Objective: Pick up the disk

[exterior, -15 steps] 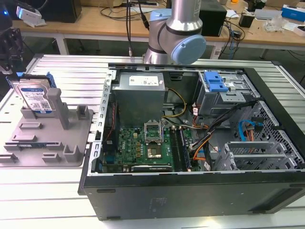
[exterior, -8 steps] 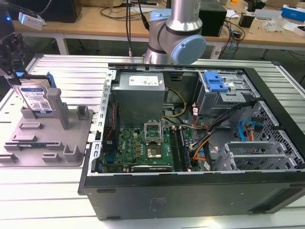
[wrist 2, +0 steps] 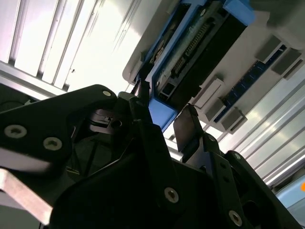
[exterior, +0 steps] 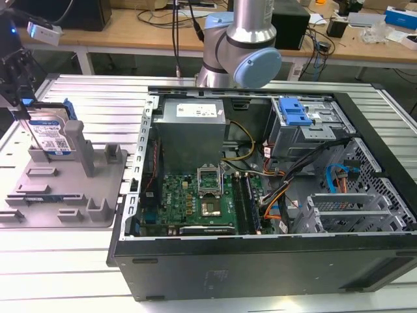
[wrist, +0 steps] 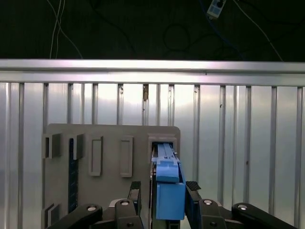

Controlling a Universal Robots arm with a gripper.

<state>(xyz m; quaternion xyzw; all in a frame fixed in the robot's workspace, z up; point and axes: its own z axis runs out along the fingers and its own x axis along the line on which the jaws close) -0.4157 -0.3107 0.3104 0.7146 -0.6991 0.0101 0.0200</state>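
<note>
Grey plastic forms the fixture (exterior: 71,195) that we see at the exterior view's left, lying flat on the slotted aluminium table (exterior: 85,98) just beside the open computer case (exterior: 260,261). The disk (exterior: 49,134) stands on edge in a slot at the far end of this fixture, its white-and-blue label turned toward the camera and an upright grey post (exterior: 77,147) just beside it. The gripper (exterior: 23,111) hangs directly over the disk, its black fingers reaching down at the disk's upper edge. In the first wrist view we see the gripper (wrist: 164,187) astride the disk (wrist: 165,160), one finger (wrist: 136,191) on each side of the blue side rail (wrist: 169,198). A narrow gap shows between that finger and the disk, while the opposite finger sits just beside the rail. We therefore read the fingers as spread, flanking the disk without clamping it, and the disk remains seated in the fixture (wrist: 109,143) on the table (wrist: 238,143). In the second wrist view the gripper (wrist 2: 164,102) shows the same arrangement: the disk (wrist 2: 200,47) presents its dark underside and connector row, and one finger (wrist 2: 188,126) stands near the blue rail (wrist 2: 162,114). Inside the case we note the motherboard (exterior: 195,195), the power supply (exterior: 192,117) and the blue-latched drive bay (exterior: 293,112). The arm's silver-and-blue joint (exterior: 244,59) rises behind the case.
</note>
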